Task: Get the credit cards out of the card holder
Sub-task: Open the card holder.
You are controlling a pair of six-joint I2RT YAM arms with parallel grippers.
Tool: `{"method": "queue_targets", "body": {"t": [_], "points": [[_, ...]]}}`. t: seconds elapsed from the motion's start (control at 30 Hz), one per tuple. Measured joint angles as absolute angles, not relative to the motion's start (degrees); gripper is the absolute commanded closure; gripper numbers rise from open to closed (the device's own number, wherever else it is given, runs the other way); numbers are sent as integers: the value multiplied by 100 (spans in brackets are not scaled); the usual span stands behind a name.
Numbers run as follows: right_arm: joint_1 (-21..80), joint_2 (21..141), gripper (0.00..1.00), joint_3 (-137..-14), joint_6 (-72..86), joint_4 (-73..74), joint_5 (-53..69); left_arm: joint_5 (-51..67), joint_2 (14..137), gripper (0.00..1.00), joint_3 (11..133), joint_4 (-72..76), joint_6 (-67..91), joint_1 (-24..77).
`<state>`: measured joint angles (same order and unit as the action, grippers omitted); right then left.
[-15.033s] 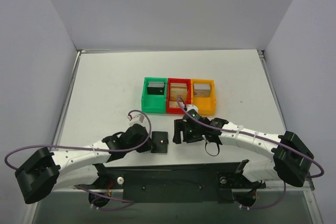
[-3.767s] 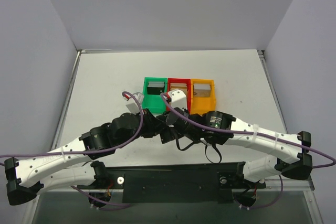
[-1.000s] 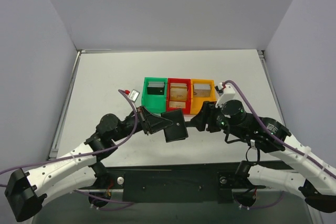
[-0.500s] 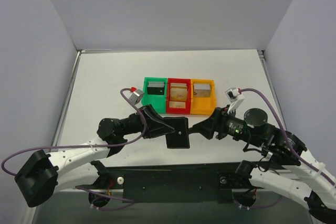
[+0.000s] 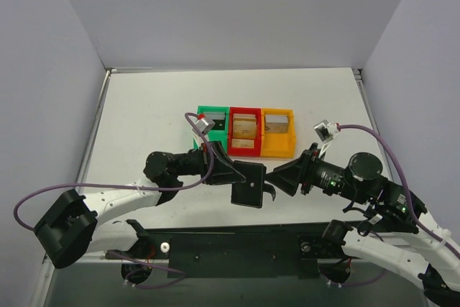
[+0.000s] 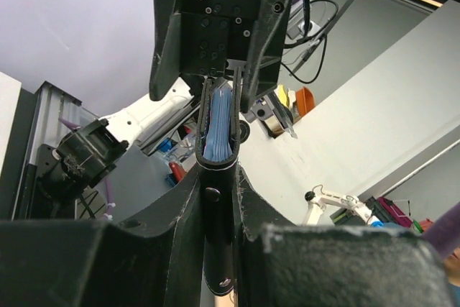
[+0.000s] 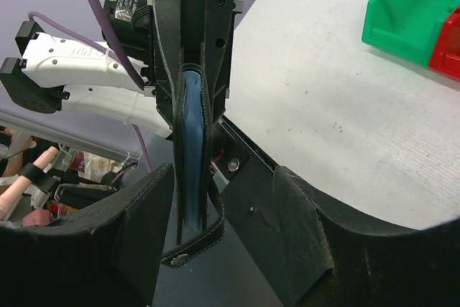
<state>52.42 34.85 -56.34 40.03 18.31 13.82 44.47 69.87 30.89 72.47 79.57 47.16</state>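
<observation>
You get only a blue sliver of cards point(image 6: 218, 124) inside the card holder point(image 5: 248, 183); their number can't be told. White table point(image 5: 144, 120), lilac walls point(image 5: 230, 12), three bins point(image 5: 244, 110) behind. Left tool point(image 6: 219, 185) pinches the card holder clear of the table; right tool point(image 7: 219, 213) stands spread, the card holder's edge between its fingers.

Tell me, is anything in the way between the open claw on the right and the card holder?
Nothing visible does. The left gripper holds the card holder on edge, and the right gripper stands open right at its free end, with only air between them.
</observation>
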Motion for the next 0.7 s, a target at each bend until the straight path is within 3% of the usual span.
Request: {"method": "queue_targets", "body": {"t": [0.7], "points": [[5242,3413,53,-5411,3964,1684,1398,4550,6967,100,3116,7319,8053,4827]]}}
